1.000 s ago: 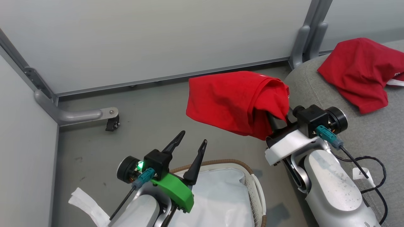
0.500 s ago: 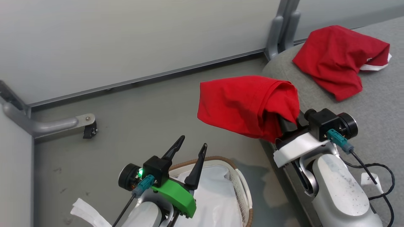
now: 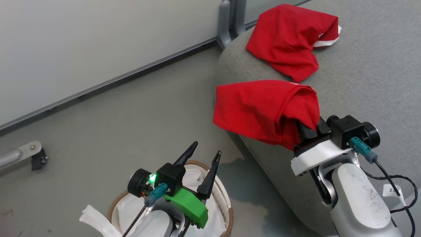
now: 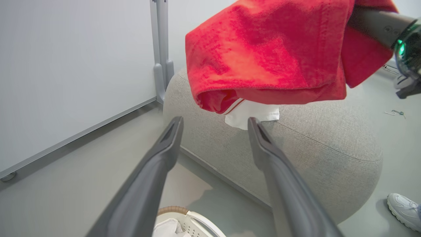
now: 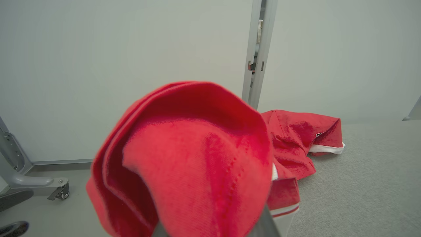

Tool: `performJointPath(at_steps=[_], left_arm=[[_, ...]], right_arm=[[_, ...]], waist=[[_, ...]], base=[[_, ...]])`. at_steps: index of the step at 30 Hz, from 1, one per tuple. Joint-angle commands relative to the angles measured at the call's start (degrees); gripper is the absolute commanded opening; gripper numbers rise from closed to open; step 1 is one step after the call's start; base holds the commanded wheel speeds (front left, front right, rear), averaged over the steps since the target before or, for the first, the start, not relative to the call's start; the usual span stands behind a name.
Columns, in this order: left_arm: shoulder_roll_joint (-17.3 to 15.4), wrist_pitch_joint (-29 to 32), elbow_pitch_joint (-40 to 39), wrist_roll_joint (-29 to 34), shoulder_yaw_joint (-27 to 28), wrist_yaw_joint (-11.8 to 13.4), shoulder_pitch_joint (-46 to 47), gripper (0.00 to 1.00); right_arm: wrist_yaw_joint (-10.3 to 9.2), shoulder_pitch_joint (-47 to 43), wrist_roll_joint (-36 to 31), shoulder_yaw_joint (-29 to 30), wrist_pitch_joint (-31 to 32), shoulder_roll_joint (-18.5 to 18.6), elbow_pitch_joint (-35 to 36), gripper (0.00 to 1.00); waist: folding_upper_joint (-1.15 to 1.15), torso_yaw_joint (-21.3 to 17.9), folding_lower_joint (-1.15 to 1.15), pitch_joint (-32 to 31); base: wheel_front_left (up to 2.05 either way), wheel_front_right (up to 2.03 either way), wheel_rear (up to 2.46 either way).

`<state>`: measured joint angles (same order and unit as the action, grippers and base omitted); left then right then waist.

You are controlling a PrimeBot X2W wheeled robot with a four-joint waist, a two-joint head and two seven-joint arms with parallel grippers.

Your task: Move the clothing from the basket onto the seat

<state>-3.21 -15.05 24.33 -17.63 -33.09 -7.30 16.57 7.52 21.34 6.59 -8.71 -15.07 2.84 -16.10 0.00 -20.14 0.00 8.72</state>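
Note:
A red garment (image 3: 266, 110) hangs draped over my right gripper (image 3: 308, 131), which is shut on it; the cloth hides the fingertips. It hovers above the left edge of the grey seat (image 3: 361, 82), white trim dangling below in the left wrist view (image 4: 253, 115). A second red garment (image 3: 289, 39) lies crumpled on the seat farther back, also seen beyond the held one (image 5: 302, 138). My left gripper (image 3: 205, 156) stands open and empty above the basket (image 3: 227, 204), whose white liner (image 3: 192, 174) shows inside.
Pale wall panels with a grey post (image 3: 230, 19) stand behind the seat. A caster foot (image 3: 36, 158) sits on the grey floor at the left. A white shoe (image 4: 404, 207) rests on the floor beside the seat. A cable (image 3: 394, 184) trails from my right wrist.
The camera has swung right, so the scene shifted left. My right gripper with the red garment now hangs over the seat's edge instead of the floor. The left gripper stays open.

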Motion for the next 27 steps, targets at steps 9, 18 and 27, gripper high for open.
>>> performJointPath(at_steps=[9, 18, 27], left_arm=[[-0.66, -0.18, 0.03, 0.49, -1.16, -0.28, 2.14, 1.00], [-1.91, -0.18, 0.01, 1.02, -2.03, -0.28, 4.22, 1.00], [-3.83, -0.18, -1.12, 2.94, -2.17, -0.25, 8.74, 1.00]], right_arm=[[-0.06, -0.52, 0.40, 1.58, -0.15, 0.10, 0.52, 0.00], [-0.07, 9.19, -2.01, 5.41, -0.15, 1.48, 0.78, 0.00], [-0.06, 25.75, -1.31, 15.72, -0.14, 10.25, -2.87, 0.00]], waist=[[0.00, -5.24, 0.00, 3.95], [0.00, -2.90, 0.00, 8.07], [0.00, 2.49, 0.00, 17.96]], base=[[0.00, 0.00, 0.00], [0.00, 0.00, 0.00], [0.00, 0.00, 0.00]])
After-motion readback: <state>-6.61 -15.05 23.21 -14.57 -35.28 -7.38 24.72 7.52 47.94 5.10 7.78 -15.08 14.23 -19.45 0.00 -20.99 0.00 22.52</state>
